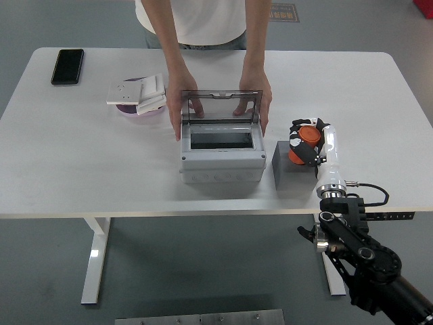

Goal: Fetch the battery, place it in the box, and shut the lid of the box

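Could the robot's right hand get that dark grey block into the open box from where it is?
Probably not: the right hand is at the battery, not the block, though the box is just beside it, lid up.

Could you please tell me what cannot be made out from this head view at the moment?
- Floor of the open box: its front wall and the steep angle hide it.
- The person's fingers: seen only dimly through the tinted lid.
- The person above the chest: cut off by the top edge.
- Left arm: out of frame.
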`<move>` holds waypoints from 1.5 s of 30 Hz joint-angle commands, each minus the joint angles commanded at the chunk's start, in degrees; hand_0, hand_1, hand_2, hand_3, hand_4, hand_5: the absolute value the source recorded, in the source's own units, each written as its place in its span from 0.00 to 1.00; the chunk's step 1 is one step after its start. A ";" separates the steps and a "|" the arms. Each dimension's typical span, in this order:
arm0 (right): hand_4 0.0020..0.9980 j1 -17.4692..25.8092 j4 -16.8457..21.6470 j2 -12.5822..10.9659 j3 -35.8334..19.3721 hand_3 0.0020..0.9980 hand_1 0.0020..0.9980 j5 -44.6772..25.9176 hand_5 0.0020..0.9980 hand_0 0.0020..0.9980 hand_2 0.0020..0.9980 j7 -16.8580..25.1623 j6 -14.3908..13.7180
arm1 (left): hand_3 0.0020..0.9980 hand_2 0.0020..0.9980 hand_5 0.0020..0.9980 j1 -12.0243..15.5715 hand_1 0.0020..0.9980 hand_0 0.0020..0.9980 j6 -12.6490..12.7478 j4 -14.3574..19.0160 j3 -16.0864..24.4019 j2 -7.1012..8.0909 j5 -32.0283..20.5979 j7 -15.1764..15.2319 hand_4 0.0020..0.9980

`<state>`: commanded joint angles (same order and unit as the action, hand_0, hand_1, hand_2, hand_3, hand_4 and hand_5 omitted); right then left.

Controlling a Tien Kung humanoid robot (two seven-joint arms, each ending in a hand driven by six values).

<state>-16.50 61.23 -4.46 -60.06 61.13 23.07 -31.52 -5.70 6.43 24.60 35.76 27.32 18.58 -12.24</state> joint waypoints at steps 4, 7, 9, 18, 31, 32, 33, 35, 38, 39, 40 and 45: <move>0.15 -0.37 1.41 -0.68 0.09 0.32 0.29 1.56 0.00 0.27 0.31 -1.15 -0.13 | 0.52 0.58 0.00 -0.07 0.74 0.64 0.03 0.00 0.05 0.09 -0.01 -0.02 0.37; 0.15 -0.88 2.81 -1.51 0.27 0.32 0.29 3.29 0.00 0.27 0.31 -2.52 -0.22 | 0.52 0.58 0.00 -0.08 0.74 0.64 0.06 0.01 0.07 0.12 -0.03 -0.04 0.37; 0.03 -1.39 3.87 -2.31 0.54 0.31 0.28 4.69 0.00 0.25 0.29 -3.74 -0.30 | 0.52 0.58 0.00 -0.08 0.74 0.64 0.08 0.01 0.05 0.12 -0.10 -0.03 0.37; 0.00 -4.33 7.83 -6.05 3.10 0.31 0.26 11.80 0.00 0.23 0.29 -10.45 0.49 | 0.52 0.58 0.00 -0.17 0.74 0.64 0.07 -0.05 -0.15 0.23 -0.52 0.16 0.38; 0.00 -9.05 11.77 -8.13 11.60 0.31 0.22 22.66 0.00 0.22 0.29 -19.63 2.21 | 0.52 0.59 0.00 -0.27 0.74 0.64 0.11 -0.06 -0.12 0.40 -0.62 0.17 0.38; 0.00 -9.41 12.06 -8.15 12.33 0.31 0.21 23.81 0.00 0.21 0.29 -20.50 2.52 | 0.52 0.58 0.00 -0.28 0.74 0.64 0.11 -0.07 -0.12 0.41 -0.63 0.18 0.38; 0.00 -9.73 12.32 -8.14 12.97 0.31 0.21 24.98 0.00 0.21 0.29 -21.30 2.80 | 0.52 0.58 0.00 -0.30 0.74 0.64 0.11 -0.07 -0.09 0.42 -0.61 0.16 0.38; 0.00 -10.55 12.99 -8.10 14.38 0.31 0.21 27.74 0.00 0.21 0.29 -23.32 3.77 | 0.52 0.58 0.00 -0.32 0.74 0.64 0.11 -0.08 -0.08 0.44 -0.61 0.16 0.38; 0.00 -11.99 13.93 -8.19 16.56 0.31 0.22 32.27 0.00 0.20 0.29 -26.29 5.47 | 0.52 0.59 0.00 -0.37 0.74 0.64 0.10 -0.09 -0.09 0.46 -0.65 0.17 0.38; 0.00 -12.47 14.15 -8.28 17.25 0.31 0.22 33.53 0.00 0.20 0.29 -27.00 5.95 | 0.52 0.59 0.00 -0.40 0.74 0.64 0.09 -0.09 -0.08 0.47 -0.64 0.16 0.38; 0.00 -12.98 14.34 -8.39 17.97 0.31 0.22 34.75 0.00 0.20 0.29 -27.65 6.42 | 0.52 0.59 0.00 -0.41 0.74 0.64 0.08 -0.09 -0.10 0.48 -0.66 0.18 0.38; 0.00 -16.30 14.48 -8.92 22.19 0.31 0.22 40.88 0.00 0.21 0.29 -30.23 8.82 | 0.52 0.59 0.00 -0.55 0.74 0.64 0.07 -0.09 0.04 0.64 -0.48 0.11 0.38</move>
<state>-32.80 75.71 -13.38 -37.87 102.01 -7.16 -22.70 -6.25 6.50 24.51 35.80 27.96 18.11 -12.13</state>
